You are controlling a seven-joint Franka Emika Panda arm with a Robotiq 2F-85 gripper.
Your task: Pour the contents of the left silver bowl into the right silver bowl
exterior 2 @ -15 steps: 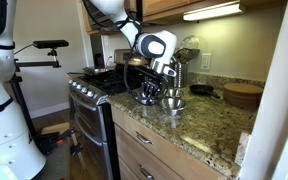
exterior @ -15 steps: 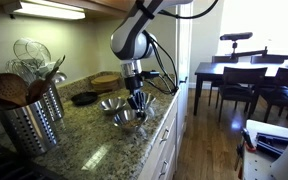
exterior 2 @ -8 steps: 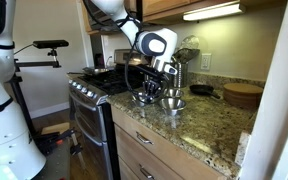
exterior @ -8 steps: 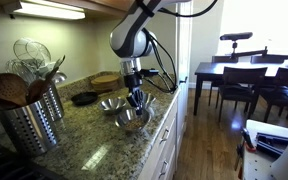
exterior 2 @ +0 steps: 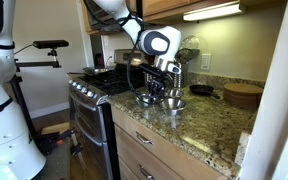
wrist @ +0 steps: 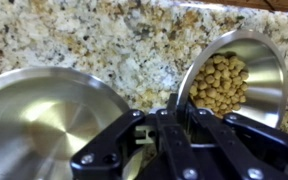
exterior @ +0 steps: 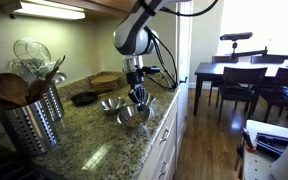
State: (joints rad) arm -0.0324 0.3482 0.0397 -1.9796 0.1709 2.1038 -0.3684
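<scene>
In the wrist view a wide, empty silver bowl (wrist: 44, 120) sits on the granite counter (wrist: 104, 40) at the left. A smaller silver bowl (wrist: 224, 80) at the right holds tan round pieces. My gripper (wrist: 169, 102) is shut on the near rim of this smaller bowl, between the two bowls. In both exterior views my gripper (exterior: 136, 99) (exterior 2: 155, 93) points down over the steel bowls (exterior: 129, 117) (exterior 2: 172, 104) near the counter's front edge. A further steel bowl (exterior: 110, 104) sits beside them. Which bowl is held is unclear there.
A perforated steel utensil holder (exterior: 34, 115) stands at the near end of the counter. A dark pan (exterior: 84, 98) and a wooden board (exterior: 106, 78) lie behind the bowls. A stove (exterior 2: 89, 85) adjoins the counter. Round wooden boards (exterior 2: 244, 95) lie further along.
My gripper has shifted slightly, a little upward, and has now shut on the bowl rim. The other bowls have not moved.
</scene>
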